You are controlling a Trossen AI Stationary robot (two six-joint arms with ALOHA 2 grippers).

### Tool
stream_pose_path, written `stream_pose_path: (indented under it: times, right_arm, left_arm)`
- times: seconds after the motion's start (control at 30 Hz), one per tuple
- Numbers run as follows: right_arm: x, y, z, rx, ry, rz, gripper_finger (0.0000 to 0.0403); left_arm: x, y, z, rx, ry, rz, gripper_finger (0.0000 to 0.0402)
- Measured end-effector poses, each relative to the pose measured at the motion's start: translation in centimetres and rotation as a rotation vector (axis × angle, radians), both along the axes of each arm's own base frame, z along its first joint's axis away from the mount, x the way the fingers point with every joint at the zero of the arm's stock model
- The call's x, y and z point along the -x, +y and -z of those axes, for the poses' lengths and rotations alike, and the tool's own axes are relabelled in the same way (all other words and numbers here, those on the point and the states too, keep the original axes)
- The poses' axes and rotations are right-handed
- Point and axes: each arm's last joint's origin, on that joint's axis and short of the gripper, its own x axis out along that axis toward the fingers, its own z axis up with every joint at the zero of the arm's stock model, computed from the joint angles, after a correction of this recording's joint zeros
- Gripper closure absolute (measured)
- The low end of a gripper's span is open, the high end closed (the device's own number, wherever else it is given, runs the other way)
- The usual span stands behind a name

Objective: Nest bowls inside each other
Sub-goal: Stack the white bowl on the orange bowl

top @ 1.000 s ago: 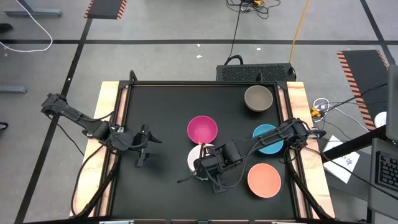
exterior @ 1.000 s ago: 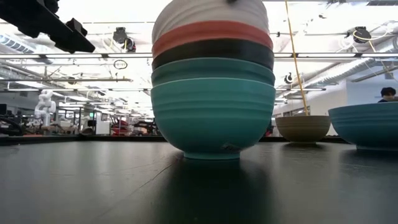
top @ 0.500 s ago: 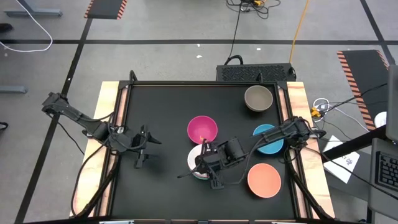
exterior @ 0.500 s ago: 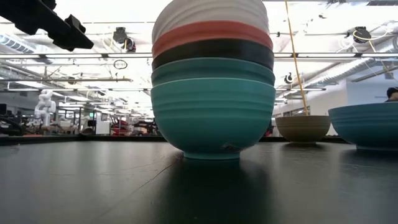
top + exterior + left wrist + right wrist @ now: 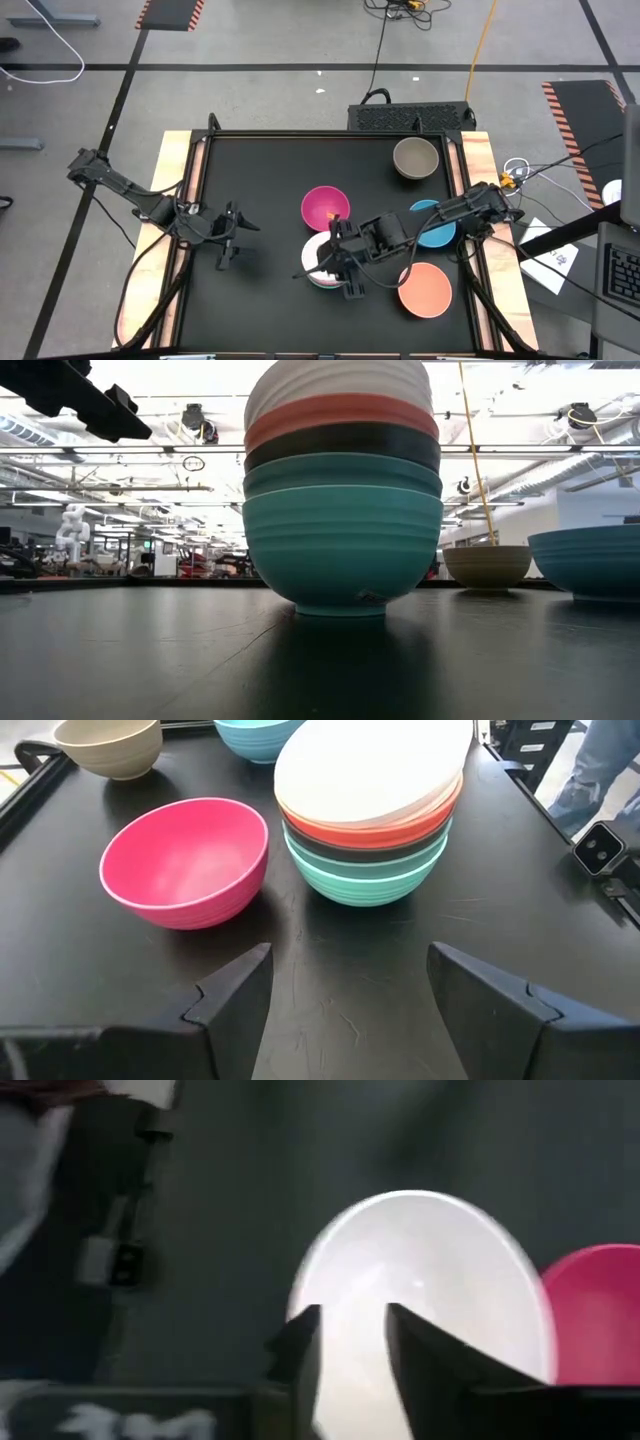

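Note:
A stack of nested bowls (image 5: pixel 318 268) stands on the black table, turquoise at the bottom, then dark green, black and red, with white on top (image 5: pixel 372 770); it also shows in the low view (image 5: pixel 342 510). A magenta bowl (image 5: pixel 326 207) stands alone just beyond it. My right gripper (image 5: pixel 325 282) hovers open over the white bowl (image 5: pixel 420 1280), touching nothing. My left gripper (image 5: pixel 232 240) waits open to the left, low over the table, facing the magenta bowl (image 5: pixel 185 860) and the stack.
A blue bowl (image 5: pixel 432 222), a peach-orange bowl (image 5: pixel 425 289) and a grey-brown bowl (image 5: pixel 415 157) stand singly on the table's right side. The table has a raised black rim (image 5: pixel 172 200). Bare black surface lies at the far left and the near left.
My right gripper has shifted a little but is still over the stack; its tip no longer shows above the white bowl in the low view. The stack has stayed where it was.

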Motion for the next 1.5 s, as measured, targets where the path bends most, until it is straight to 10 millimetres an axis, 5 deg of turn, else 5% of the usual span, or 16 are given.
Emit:
stream_pose_path:
  times: [0.23,0.6,0.9,1.03,1.23,1.5]
  right_arm:
    - [0.4,0.3,-0.5,-0.153,0.039,-0.028,0.0357]
    - [0.3,0.4,0.1,-0.182,0.091,0.048,0.0248]
    - [0.3,-0.7,4.5,-0.157,0.237,0.080,0.0223]
    - [0.5,-0.8,5.4,-0.081,0.236,0.008,0.0259]
    - [0.2,-0.2,5.2,-0.030,0.151,-0.053,0.0390]
    - [0.1,0.5,5.2,-0.014,0.105,-0.016,0.0400]
  left_arm:
    - [0.0,0.0,0.0,0.000,0.000,0.000,0.0133]
    - [0.0,0.0,0.0,0.014,0.002,-0.008,0.0133]
    - [0.0,0.0,-0.1,0.019,-0.005,-0.009,0.0133]
    - [0.0,0.0,-0.1,0.019,-0.006,-0.009,0.0133]
    - [0.0,0.0,-0.1,0.018,-0.006,-0.009,0.0133]
    - [0.0,0.0,-0.1,0.014,-0.007,-0.013,0.0133]
